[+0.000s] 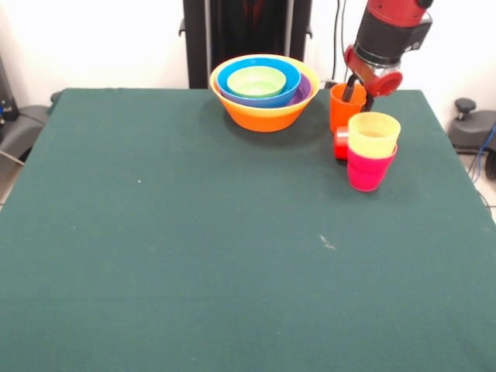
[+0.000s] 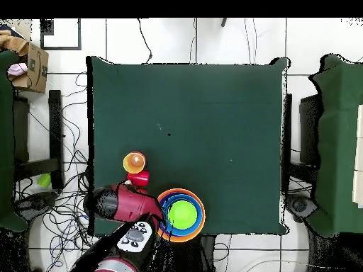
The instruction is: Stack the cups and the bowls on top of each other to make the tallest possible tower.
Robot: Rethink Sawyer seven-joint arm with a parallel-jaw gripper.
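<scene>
Four bowls are nested at the table's far side: a large yellow-orange bowl [image 1: 263, 116] holds a purple bowl [image 1: 304, 91], a blue bowl [image 1: 231, 82] and a light green bowl [image 1: 256, 80]. To their right an orange cup [image 1: 345, 112] stands upright, with my gripper [image 1: 356, 89] reaching down at its rim. A yellow cup [image 1: 374, 133] sits inside a magenta-pink cup [image 1: 366, 172] just in front. A red cup [image 1: 341, 143] shows partly behind that pair. In the overhead view the arm [image 2: 124, 202] hides the orange cup; the yellow cup [image 2: 134, 162], red cup [image 2: 140, 178] and bowls [image 2: 181, 214] show.
The green table [image 1: 194, 256] stretches wide toward the camera. A black pedestal column [image 1: 248, 31] rises right behind the bowls. Cables lie around the table on the floor.
</scene>
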